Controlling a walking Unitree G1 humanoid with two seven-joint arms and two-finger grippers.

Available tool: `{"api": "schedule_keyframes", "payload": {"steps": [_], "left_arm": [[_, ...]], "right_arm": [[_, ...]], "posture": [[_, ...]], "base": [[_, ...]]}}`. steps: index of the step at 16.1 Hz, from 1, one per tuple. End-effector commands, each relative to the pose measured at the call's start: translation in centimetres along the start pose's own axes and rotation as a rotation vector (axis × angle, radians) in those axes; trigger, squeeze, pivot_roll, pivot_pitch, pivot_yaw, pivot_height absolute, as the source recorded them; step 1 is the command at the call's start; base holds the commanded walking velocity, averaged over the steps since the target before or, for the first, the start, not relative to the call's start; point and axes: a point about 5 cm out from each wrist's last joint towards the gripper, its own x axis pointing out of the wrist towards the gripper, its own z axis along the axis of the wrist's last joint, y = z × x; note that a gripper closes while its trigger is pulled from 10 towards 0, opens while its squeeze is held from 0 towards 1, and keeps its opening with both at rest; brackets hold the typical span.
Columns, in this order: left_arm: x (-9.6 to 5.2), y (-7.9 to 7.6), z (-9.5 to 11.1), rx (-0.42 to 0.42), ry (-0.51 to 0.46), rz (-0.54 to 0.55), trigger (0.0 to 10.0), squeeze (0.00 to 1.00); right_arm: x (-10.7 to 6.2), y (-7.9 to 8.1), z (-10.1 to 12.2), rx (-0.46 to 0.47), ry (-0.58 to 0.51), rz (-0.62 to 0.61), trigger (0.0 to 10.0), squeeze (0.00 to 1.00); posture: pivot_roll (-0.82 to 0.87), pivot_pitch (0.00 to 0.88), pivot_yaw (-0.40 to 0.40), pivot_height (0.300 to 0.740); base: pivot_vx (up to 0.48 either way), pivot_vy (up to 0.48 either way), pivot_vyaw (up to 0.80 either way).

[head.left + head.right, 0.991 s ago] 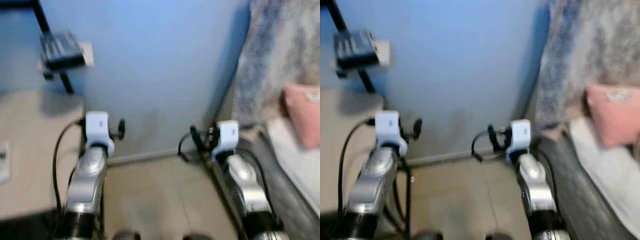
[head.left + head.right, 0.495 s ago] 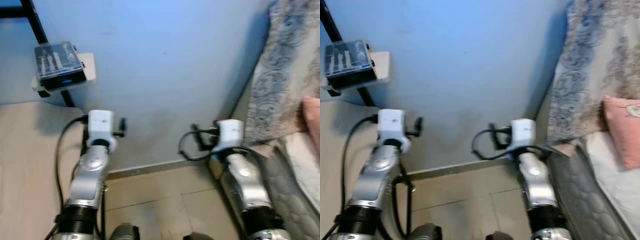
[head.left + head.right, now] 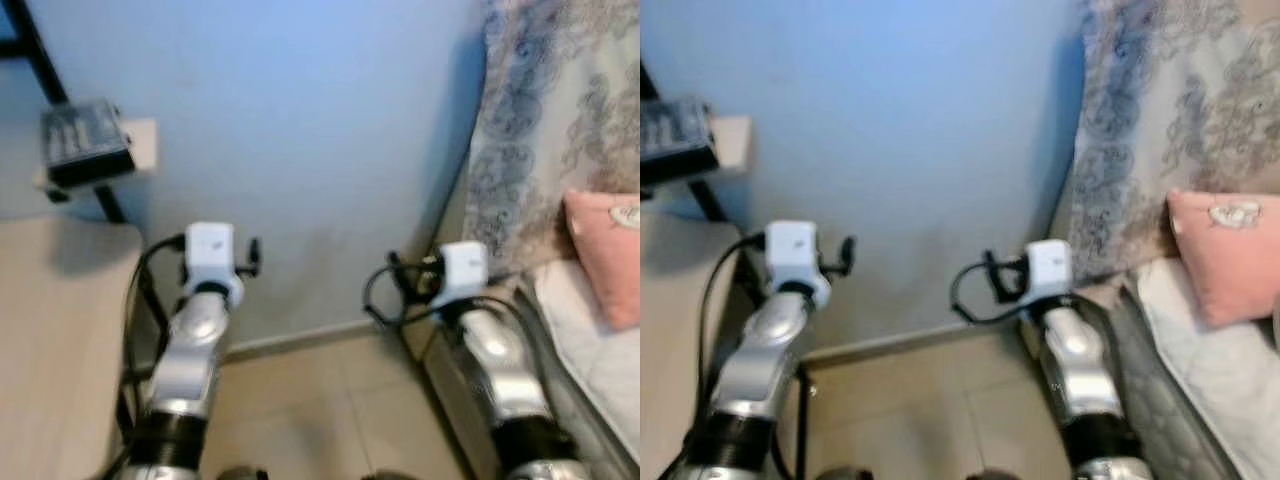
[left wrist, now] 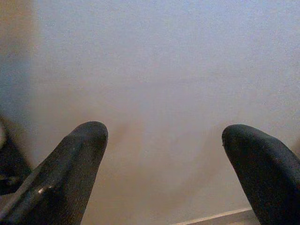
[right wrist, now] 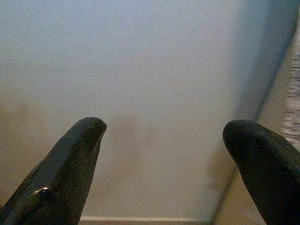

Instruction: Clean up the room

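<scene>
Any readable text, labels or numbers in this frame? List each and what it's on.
None can be read.
Dark box on the small shelf by the blue wall: pale marks on its top, too blurred to read.
Pink pillow on the bed: a small pale patch near its top edge, too small to tell whether it is text.
White wrist housings of the left gripper and right gripper: no legible marking.

A blue wall (image 3: pixel 320 130) blocks the way straight ahead. Bare tiled floor (image 3: pixel 330 420) lies open between the arms. A bench (image 3: pixel 50 340) with black legs hems the left, and a bed (image 3: pixel 1200 330) closes the right.
</scene>
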Motion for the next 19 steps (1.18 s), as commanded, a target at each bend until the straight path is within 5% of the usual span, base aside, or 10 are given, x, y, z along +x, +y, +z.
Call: {"api": "schedule_keyframes", "payload": {"steps": [1, 5, 7, 8, 10, 12, 14, 15, 19], "left_arm": [[0.0, 1.0, -0.3, 0.004, 0.017, 0.055, 10.0, 0.00], [1.3, 1.2, -2.1, -0.095, 0.135, 0.145, 10.0, 0.00], [2.5, -0.1, -4.6, -0.153, 0.272, 0.043, 10.0, 0.00], [2.1, -2.1, -7.8, -0.184, 0.430, -0.101, 10.0, 0.00], [-0.2, -4.1, -11.5, -0.213, 0.622, -0.206, 10.0, 0.00], [-2.0, -4.7, -13.8, -0.163, 0.726, -0.191, 10.0, 0.00], [-6.5, -4.8, -17.9, -0.126, 0.961, -0.204, 10.0, 0.00], [-7.6, -4.5, -18.8, -0.040, 1.017, -0.229, 10.0, 0.00], [-7.0, -5.0, -18.3, -0.039, 0.973, -0.262, 10.0, 0.00]], "right_arm": [[0.4, 0.7, 0.1, 0.001, -0.006, 0.023, 10.0, 0.04], [2.2, 1.3, -0.9, 0.047, 0.111, 0.015, 10.0, 0.04], [3.1, 1.4, -2.0, 0.109, 0.198, -0.026, 10.0, 0.04], [3.2, 1.5, -3.4, 0.185, 0.284, -0.080, 10.0, 0.04], [2.0, 1.6, -6.2, 0.221, 0.474, -0.145, 10.0, 0.05], [-0.1, 1.9, -9.2, 0.202, 0.667, -0.188, 10.0, 0.05], [-4.1, 2.0, -13.0, 0.144, 0.906, -0.239, 10.0, 0.05], [-4.7, 2.1, -13.5, 0.115, 0.937, -0.236, 10.0, 0.04], [-5.1, 2.4, -13.9, 0.075, 0.981, -0.219, 10.0, 0.04]], "posture": [[-0.04, 0.000, -0.007, 0.698], [-0.05, 0.000, -0.012, 0.698], [-0.03, 0.000, -0.023, 0.698], [-0.04, 0.000, -0.030, 0.698], [-0.06, 0.000, -0.039, 0.698], [-0.09, 0.000, -0.038, 0.698], [-0.11, 0.000, -0.053, 0.698], [-0.12, 0.000, -0.051, 0.698], [-0.12, 0.000, -0.061, 0.698]], "base": [[0.311, -0.360, 0.00], [0.099, 0.000, 0.00], [0.000, 0.000, 0.00], [0.000, 0.000, 0.00], [0.000, 0.000, 0.00], [0.000, 0.000, 0.00], [0.000, 0.000, 0.00], [0.000, 0.000, 0.00], [0.000, 0.000, 0.00]]}}
